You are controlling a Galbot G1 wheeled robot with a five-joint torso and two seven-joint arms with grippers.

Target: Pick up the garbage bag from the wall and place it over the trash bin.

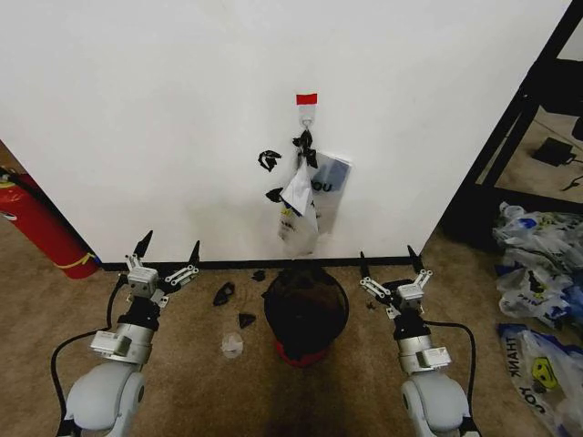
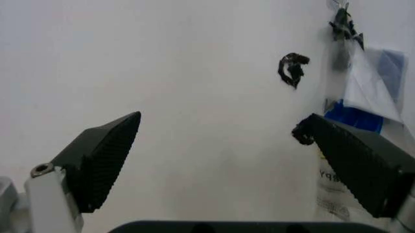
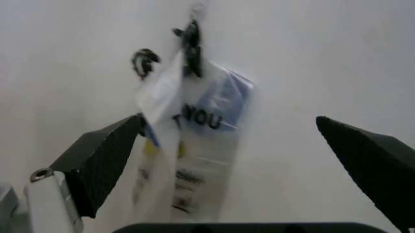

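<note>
The garbage bag (image 1: 297, 223) hangs limp from a little hook (image 1: 308, 116) under a red tape strip (image 1: 306, 97) on the white wall (image 1: 164, 109). It is see-through with small yellow and dark print, and it also shows in the wrist views (image 3: 155, 141) (image 2: 329, 190). Right below it on the carpet stands the trash bin (image 1: 306, 305), black with a red base. My left gripper (image 1: 168, 250) (image 2: 222, 119) is open, low and left of the bin. On the bin's other side my right gripper (image 1: 390, 259) (image 3: 228, 120) is also open. Both point at the wall and hold nothing.
A blue panel and letters (image 1: 330, 175) are part of the garbage bag. Black scraps (image 1: 223, 293) lie on the carpet and stick to the wall (image 1: 269, 161). A red fire extinguisher (image 1: 41, 223) stands left; a black shelf frame (image 1: 515, 127) and loose bags (image 1: 537, 264) are right.
</note>
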